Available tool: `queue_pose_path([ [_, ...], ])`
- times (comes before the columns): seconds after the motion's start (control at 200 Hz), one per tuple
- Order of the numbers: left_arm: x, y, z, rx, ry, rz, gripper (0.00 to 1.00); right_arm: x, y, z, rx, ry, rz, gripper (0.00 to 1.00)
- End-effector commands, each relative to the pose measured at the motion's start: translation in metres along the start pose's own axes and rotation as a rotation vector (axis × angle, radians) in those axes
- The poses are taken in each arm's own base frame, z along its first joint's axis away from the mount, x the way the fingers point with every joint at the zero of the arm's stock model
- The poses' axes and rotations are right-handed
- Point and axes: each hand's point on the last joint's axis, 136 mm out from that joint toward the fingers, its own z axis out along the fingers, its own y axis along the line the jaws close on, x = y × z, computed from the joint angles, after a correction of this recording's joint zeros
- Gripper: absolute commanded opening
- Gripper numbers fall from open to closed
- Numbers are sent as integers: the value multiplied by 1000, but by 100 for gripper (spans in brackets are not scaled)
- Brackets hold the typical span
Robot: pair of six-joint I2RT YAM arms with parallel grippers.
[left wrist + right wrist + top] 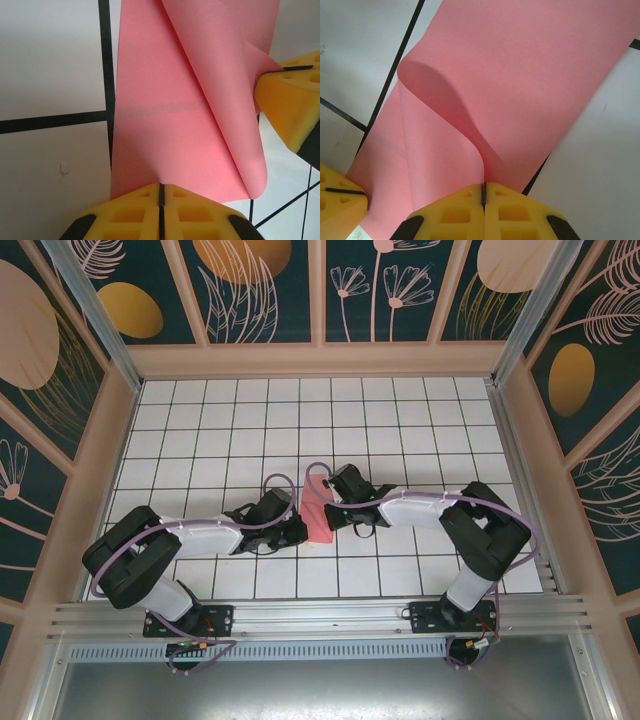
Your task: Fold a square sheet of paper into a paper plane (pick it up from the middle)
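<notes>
**Both grippers pinched on a half-curled pink sheet**

Up close, the left gripper (161, 192) has its yellow foam pads pressed flat together, with an edge of the square sheet of paper (165, 125) nipped in the seam. How deep the paper goes is hidden. The right gripper (483, 192) is likewise clamped on a rolled-over flap. The paper is thin, matte salmon, and a grid line shows faintly through it. It lies mid-table (400, 420) between the arms.

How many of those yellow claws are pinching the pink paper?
2. The left gripper is shut on the paper at its left edge, toward the near end. The right gripper is shut on its right edge, farther back. The rig has just these two arms.
</notes>
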Motion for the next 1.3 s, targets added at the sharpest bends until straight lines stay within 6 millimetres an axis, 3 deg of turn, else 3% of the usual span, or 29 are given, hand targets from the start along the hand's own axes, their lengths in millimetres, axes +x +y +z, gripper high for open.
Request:
queue_pose_path([
  [0.0,11,26,0,-101,35,8,10,3,-3,5,20,6,-3,4],
  [1.296,12,29,0,-108,37,10,9,-12,-1,-3,29,-39,-42,4],
])
